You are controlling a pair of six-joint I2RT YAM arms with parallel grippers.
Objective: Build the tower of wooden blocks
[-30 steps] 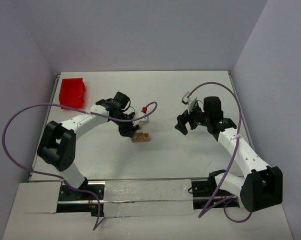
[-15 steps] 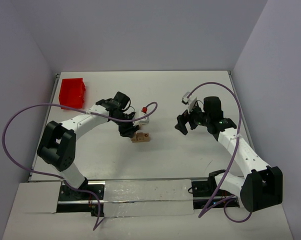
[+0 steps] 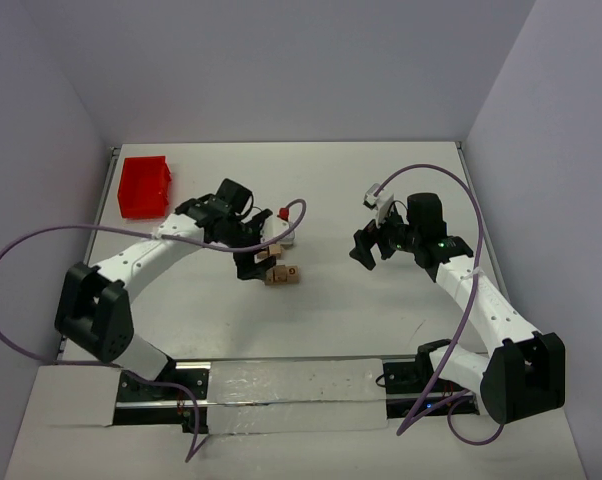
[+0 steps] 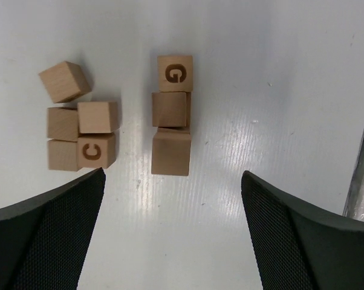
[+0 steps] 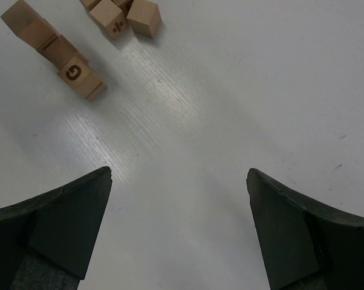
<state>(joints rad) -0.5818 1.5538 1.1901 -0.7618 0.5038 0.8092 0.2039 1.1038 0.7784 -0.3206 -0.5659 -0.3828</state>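
Left claw (image 4: 173, 181) wide open, above tower (image 4: 172, 115)

A matte white desk (image 3: 361, 310) fills a booth closed in by three plain, pale lavender-grey walls: a back wall (image 3: 301, 70), a left wall (image 3: 31, 180) and a right wall (image 3: 566, 170). A thin metal strip (image 3: 101, 200) edges the desk on its left side, and a glossy white panel (image 3: 281, 385) lies along its near edge. The light is soft and even, leaving faint shadows and a mild sheen on the finely ribbed desk surface in the wrist views.
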